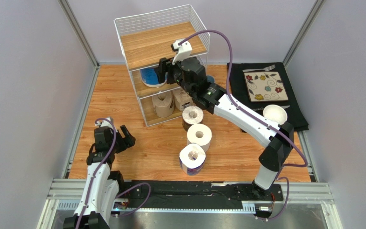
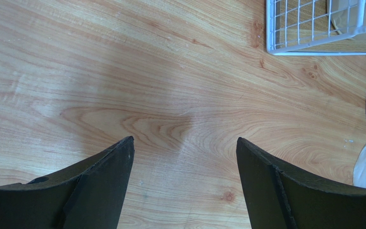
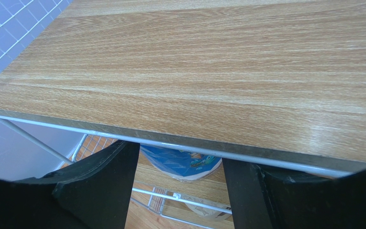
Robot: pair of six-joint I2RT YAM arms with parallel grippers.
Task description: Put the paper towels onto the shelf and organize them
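Observation:
The shelf (image 1: 161,40) is a white wire rack with wooden boards at the back of the table. A blue-wrapped paper towel (image 1: 149,76) stands on its middle board. My right gripper (image 1: 160,71) reaches into that tier and is open, with the roll (image 3: 180,164) resting on the board between its fingers; the top board (image 3: 209,71) hides the fingertips. Two brown-paper rolls (image 1: 163,104) sit on the bottom board. A dark-wrapped roll (image 1: 192,117), a white roll (image 1: 199,136) and a blue-wrapped roll (image 1: 192,158) stand in a line on the table. My left gripper (image 1: 115,130) hovers open over bare wood (image 2: 185,143).
A black mat (image 1: 297,112) at the right holds a patterned square plate (image 1: 266,87), a fork and a white cup (image 1: 274,114). Part of a blue cup (image 1: 210,79) shows behind the right arm. Grey walls close in both sides. The shelf's lower corner (image 2: 314,47) lies ahead of the left gripper.

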